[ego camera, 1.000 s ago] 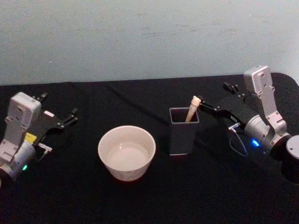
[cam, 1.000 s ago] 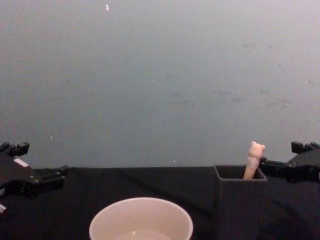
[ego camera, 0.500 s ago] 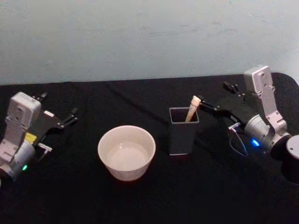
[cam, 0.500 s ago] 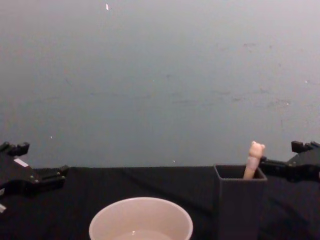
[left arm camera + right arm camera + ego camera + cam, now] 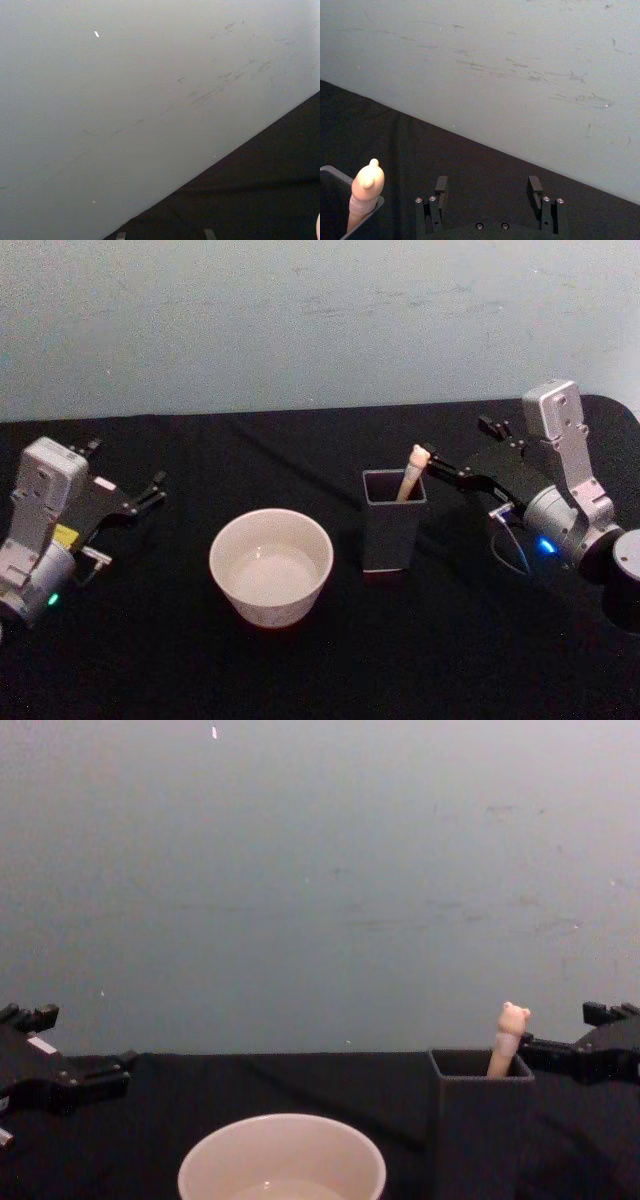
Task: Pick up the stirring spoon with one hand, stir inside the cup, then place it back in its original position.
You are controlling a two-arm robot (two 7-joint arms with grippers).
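Right pincer point(image 5: 455, 462), fingers spread and grasping nothing, remains beside the peach bear-topped stirring spoon point(image 5: 411, 472) in the dark grey square holder point(image 5: 391, 522), right of centre; barely closer than before, pickup pending.

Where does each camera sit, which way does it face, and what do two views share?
Head view: high, looking down on the table; left gripper, right gripper, cup, holder.
Chest view: low, looking across the table at the wall; both grippers at the edges.
Left wrist view: on the left arm, facing wall and black cloth.
Right wrist view: on the right arm, facing the wall; its open fingers beside the stirring spoon.
Head, chest and right wrist views share the spoon.
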